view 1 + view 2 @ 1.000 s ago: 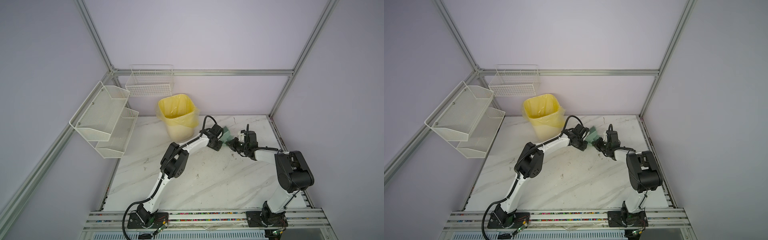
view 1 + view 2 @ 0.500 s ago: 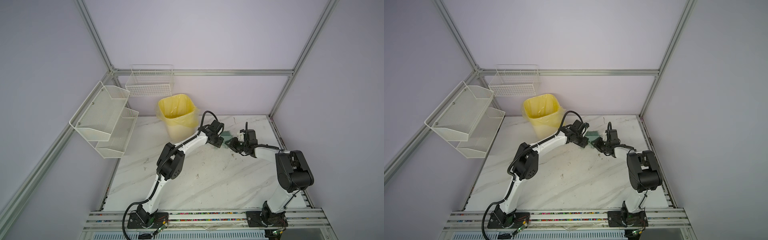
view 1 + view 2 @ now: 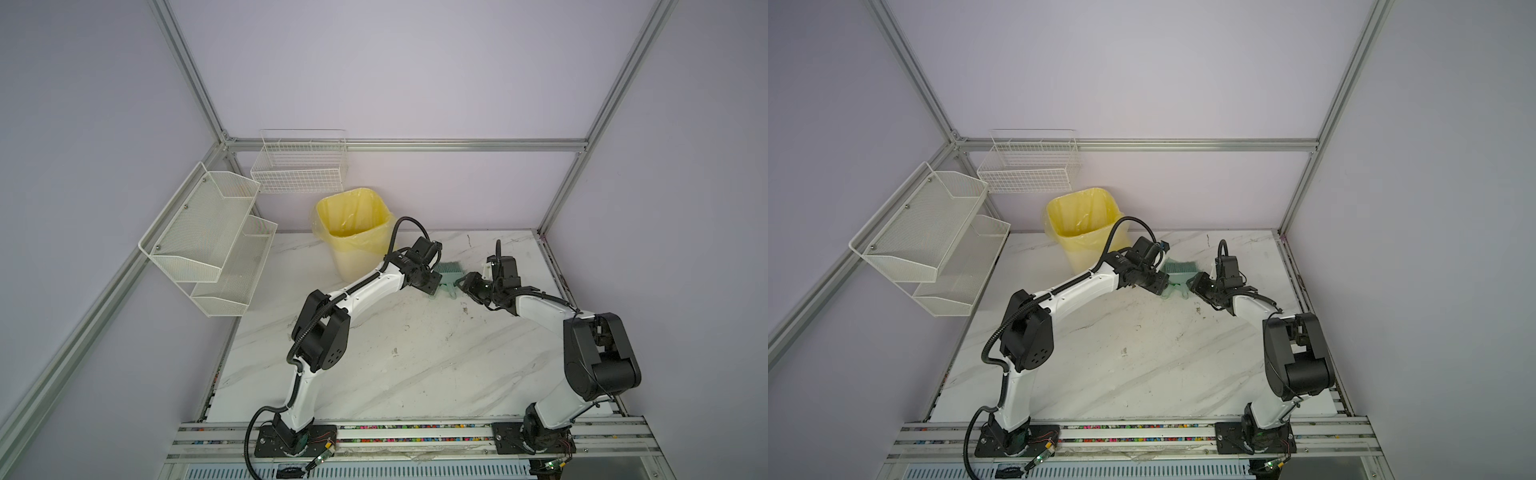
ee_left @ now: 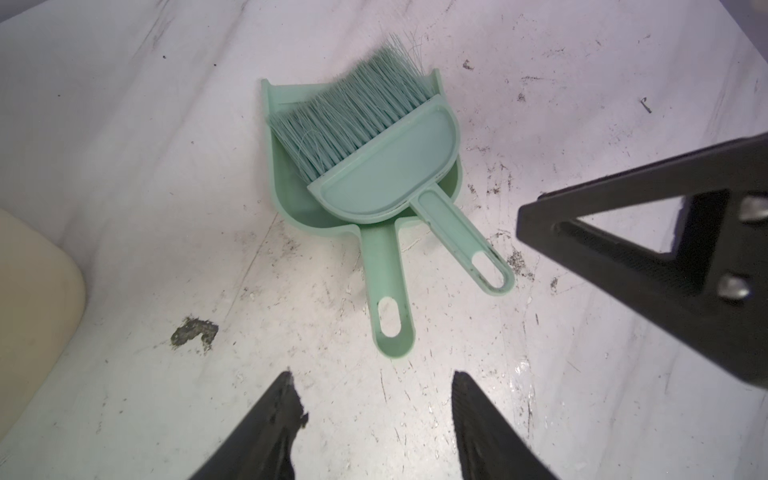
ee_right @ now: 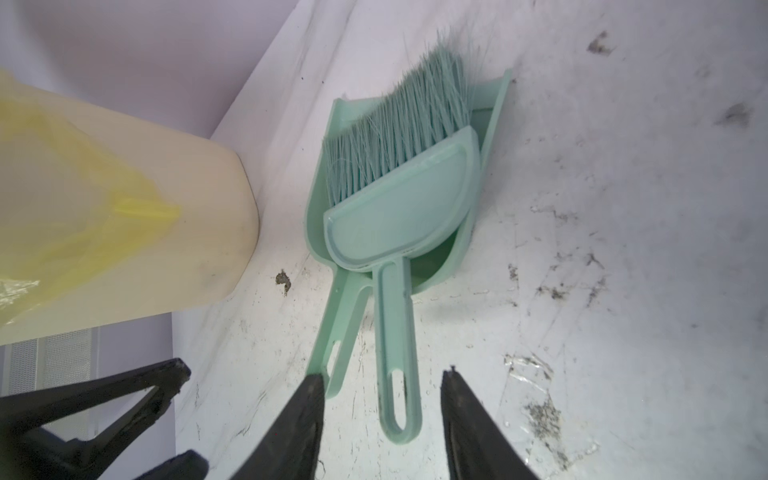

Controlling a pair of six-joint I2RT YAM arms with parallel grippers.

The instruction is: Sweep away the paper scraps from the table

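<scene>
Sweep appears complete: tools lie on the table.
You see no paper scraps on the table (image 3: 415,374); whether they lie in the bin (image 3: 353,224) cannot be told. The left gripper (image 4: 372,382) and right gripper (image 5: 380,374) have jaws parted, empty, by the brush (image 4: 390,166) resting in the dustpan (image 4: 291,195).

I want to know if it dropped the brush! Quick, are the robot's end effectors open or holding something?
Left end effector: open, holding nothing.
Right end effector: open, holding nothing.
</scene>
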